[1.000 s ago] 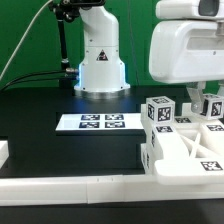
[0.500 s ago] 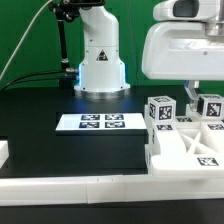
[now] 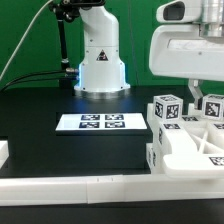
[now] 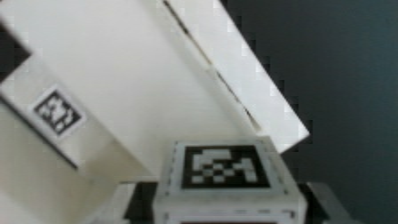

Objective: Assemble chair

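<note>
White chair point(image 3: 185, 135) (tagged parts) sits beneath gripper point(image 3: 192, 90).

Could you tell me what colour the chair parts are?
Matte white chair parts with black-and-white square tags; exterior view shows it best.

Chair point(image 3: 187, 135) sits on table point(image 3: 60, 150) at exterior view's right, tagged blocks standing on its slab. My gripper point(image 3: 193, 92) reaches down among those blocks. Marker board point(image 3: 98, 122) lies flat on table, left of chair, apart from it. Rim wall point(image 3: 90, 187) runs in front of both.
</note>
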